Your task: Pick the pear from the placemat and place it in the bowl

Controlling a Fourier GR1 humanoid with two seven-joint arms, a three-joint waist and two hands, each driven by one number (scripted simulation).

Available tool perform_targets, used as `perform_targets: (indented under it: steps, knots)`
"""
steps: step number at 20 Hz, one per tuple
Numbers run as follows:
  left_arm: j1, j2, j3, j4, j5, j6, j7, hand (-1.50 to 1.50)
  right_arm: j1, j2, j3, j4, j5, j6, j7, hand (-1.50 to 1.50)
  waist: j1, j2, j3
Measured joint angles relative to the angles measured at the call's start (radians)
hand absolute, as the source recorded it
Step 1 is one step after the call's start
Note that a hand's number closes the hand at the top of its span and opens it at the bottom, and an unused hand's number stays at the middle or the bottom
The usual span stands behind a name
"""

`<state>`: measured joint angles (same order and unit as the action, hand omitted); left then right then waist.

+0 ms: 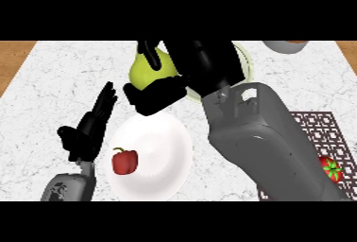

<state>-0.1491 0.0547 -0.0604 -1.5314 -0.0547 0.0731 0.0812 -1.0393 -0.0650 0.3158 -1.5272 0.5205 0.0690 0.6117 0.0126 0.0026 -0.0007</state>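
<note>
My right hand (188, 66) is raised at the top centre, its fingers and thumb curled round the yellow-green pear (146, 71). The pear hangs just left of a pale green bowl (245, 64), most of which is hidden behind the hand. The dark patterned placemat (314, 130) lies at the right, partly covered by my grey right forearm. My left hand (90, 127) rests open at the left, fingers straight and pointing up, beside the white plate.
A white plate (164, 156) in the lower centre carries a red bell pepper (125, 161). A red tomato (332, 169) sits on the placemat at the right edge. A grey vessel (284, 46) shows at the top right. Brown counter strips flank the marble top.
</note>
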Motion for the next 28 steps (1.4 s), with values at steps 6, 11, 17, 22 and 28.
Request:
perform_targets:
  steps: [6,11,17,22,28]
  knots:
    - [-0.008,0.001,0.008,0.004,0.003,-0.004,-0.004,0.00,-0.022,-0.057,-0.023,0.228,0.100,-0.042,-0.170,1.50,0.003,0.002,0.000]
    - [0.007,-0.001,0.001,0.004,-0.006,-0.006,-0.019,0.00,-0.016,-0.076,-0.077,0.435,0.141,-0.124,-0.330,1.50,0.006,0.003,0.000]
    - [0.006,-0.002,0.000,-0.002,-0.004,-0.014,-0.015,0.00,-0.047,-0.072,-0.128,0.703,0.193,-0.232,-0.486,1.50,0.011,0.005,0.000]
    - [-0.014,0.000,0.004,-0.002,0.000,-0.021,-0.001,0.00,-0.069,-0.090,-0.198,0.899,0.151,-0.210,-0.606,-1.50,0.019,0.010,0.001]
    - [-0.020,-0.002,0.005,-0.010,-0.001,-0.020,0.010,0.00,-0.072,-0.090,-0.265,1.042,0.078,-0.108,-0.749,-1.50,0.021,0.010,0.001]
